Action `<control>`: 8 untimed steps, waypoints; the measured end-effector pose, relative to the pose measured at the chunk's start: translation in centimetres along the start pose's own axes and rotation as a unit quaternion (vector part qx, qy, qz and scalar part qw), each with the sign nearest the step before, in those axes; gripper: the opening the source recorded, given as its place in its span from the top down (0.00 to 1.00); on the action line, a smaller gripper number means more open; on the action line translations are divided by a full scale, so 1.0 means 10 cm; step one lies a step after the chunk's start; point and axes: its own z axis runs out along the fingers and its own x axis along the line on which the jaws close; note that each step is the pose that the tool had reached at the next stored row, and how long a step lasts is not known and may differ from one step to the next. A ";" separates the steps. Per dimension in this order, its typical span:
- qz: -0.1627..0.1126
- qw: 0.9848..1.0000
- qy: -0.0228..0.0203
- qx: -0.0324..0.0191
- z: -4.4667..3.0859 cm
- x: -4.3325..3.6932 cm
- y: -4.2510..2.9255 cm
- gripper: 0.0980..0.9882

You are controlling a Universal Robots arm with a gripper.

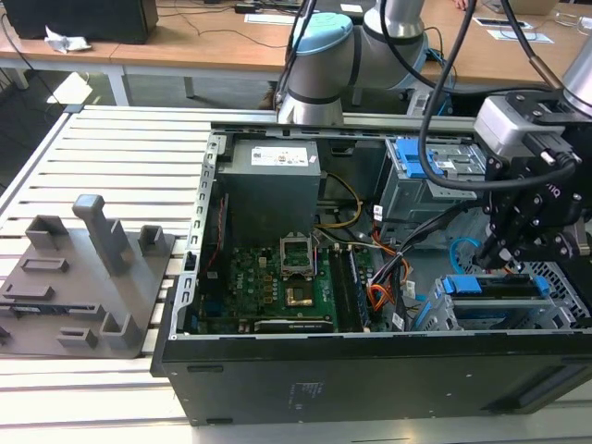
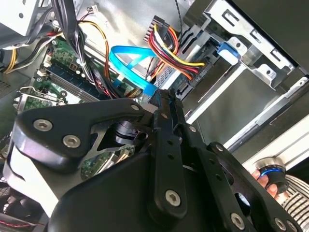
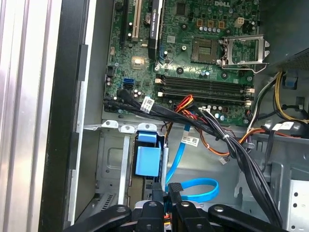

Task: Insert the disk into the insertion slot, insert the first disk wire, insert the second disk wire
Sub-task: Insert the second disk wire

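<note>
Black gripper (image 3: 166, 199) at lower centre of the first wrist view, pinched shut on the second disk wire (image 3: 198, 189) at its plug. Light, floppy, kink-prone; best held by the stiff plug. Just beyond, the disk (image 3: 147, 159) seated in the insertion slot (image 3: 112, 164).

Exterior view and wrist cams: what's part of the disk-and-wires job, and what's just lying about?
In the job:
disk, in the insertion slot
orange-red-black wire bundle
light-blue cable, right at the gripper

Lying about:
grey fixture block
motherboard
power supply
taller cage with blue latch
</note>
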 end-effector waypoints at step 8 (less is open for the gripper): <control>0.000 1.000 0.000 0.000 0.019 0.035 -0.008 0.93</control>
